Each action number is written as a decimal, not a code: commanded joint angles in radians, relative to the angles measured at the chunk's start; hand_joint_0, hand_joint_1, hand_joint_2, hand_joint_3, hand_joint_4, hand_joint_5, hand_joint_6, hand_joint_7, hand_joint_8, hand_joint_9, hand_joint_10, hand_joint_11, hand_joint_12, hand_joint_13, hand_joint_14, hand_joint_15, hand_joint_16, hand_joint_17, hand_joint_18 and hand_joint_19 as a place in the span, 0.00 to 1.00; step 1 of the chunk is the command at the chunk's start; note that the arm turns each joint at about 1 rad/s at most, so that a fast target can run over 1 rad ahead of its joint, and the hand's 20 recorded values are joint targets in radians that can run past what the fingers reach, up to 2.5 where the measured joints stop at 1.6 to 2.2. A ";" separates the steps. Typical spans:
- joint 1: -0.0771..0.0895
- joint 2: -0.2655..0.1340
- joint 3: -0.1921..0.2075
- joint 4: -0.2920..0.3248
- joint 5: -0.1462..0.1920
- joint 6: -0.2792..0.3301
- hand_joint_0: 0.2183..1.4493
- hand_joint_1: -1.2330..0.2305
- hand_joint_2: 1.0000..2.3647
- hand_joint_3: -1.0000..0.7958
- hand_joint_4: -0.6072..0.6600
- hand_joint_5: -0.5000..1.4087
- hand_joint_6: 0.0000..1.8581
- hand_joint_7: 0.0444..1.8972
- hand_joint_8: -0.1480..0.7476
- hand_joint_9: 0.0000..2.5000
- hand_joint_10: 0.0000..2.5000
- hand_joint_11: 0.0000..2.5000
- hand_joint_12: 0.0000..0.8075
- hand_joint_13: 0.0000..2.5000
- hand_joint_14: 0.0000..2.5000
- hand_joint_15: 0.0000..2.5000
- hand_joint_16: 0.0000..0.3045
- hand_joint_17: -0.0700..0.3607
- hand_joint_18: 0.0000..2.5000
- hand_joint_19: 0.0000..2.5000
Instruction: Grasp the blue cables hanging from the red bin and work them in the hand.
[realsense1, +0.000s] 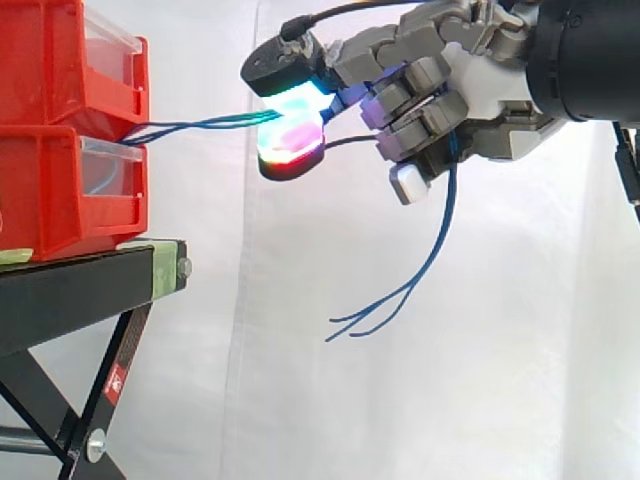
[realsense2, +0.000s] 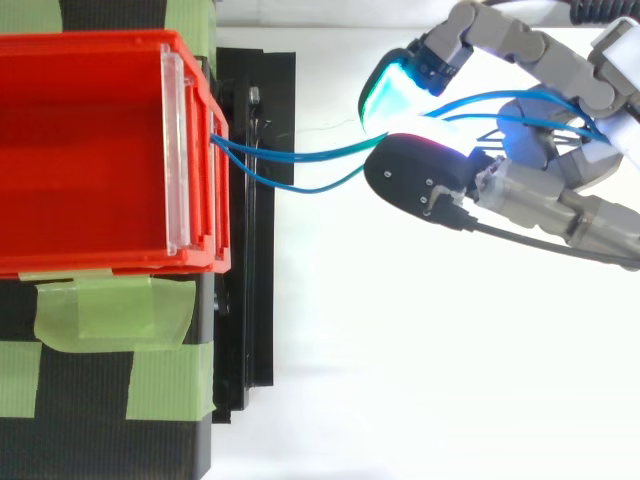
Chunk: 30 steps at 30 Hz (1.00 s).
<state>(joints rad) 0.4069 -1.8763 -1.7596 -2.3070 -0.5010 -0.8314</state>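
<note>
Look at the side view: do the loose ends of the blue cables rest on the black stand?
No, the ends of the blue cables dangle in the air below the hand, well clear of the black stand.

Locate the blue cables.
Side view: the blue cables run from the red bins at left to the hand at upper right, pinched there, loose ends dangling below it.

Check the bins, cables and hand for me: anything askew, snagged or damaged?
Nothing stands out. The red bins sit squarely stacked on the black stand. The blue cables run cleanly from the bins' front to the hand, pinched between its glowing pads, with loose ends dangling below it.
</note>
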 joint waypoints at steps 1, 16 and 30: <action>-0.004 -0.001 0.000 0.000 -0.010 0.000 0.64 0.42 0.29 0.83 0.68 0.37 0.16 0.67 0.81 0.68 1.00 1.00 0.87 0.84 1.00 0.86 0.69 0.53 1.00 0.31; -0.014 0.000 0.000 -0.002 -0.056 -0.015 0.63 0.39 0.02 0.50 0.69 0.38 0.17 0.68 0.81 0.68 1.00 1.00 0.87 0.84 1.00 0.86 0.69 0.53 1.00 0.31; -0.017 -0.001 0.000 -0.002 -0.060 -0.021 0.71 0.39 0.01 0.70 0.60 0.37 0.19 0.68 0.81 0.68 1.00 1.00 0.87 0.84 1.00 0.86 0.69 0.53 1.00 0.31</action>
<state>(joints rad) 0.3901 -1.8762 -1.7595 -2.3086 -0.5613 -0.8521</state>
